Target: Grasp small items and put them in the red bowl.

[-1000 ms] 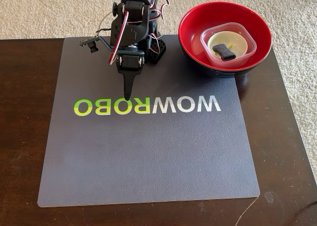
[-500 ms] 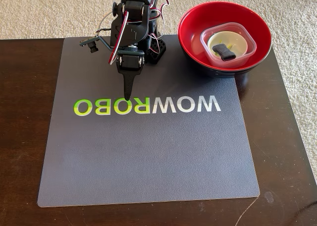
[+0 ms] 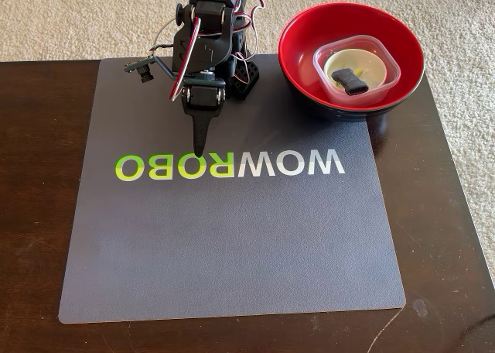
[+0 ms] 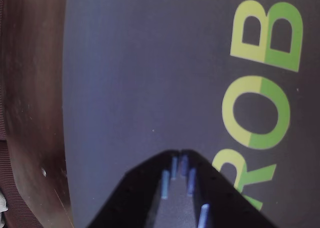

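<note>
The fingers [image 4: 178, 153] meet at their tips with nothing between them; in the wrist view we see their blue ridged pads [image 4: 165, 184] and, past them, the yellow-green letters [image 4: 260, 113] of the grey mat. The fixed view alone shows us the red bowl [image 3: 298, 39], glossy red inside and black outside, at the mat's far right corner. A clear square tub [image 3: 387, 78] sits inside it, holding a small cream bowl [image 3: 336, 61] and a dark grey bone-shaped piece [image 3: 352, 81]. We see the mat [image 3: 232, 245] bare on the dark wooden surface [image 3: 39, 214], pale carpet [image 3: 77, 16] beyond.
</note>
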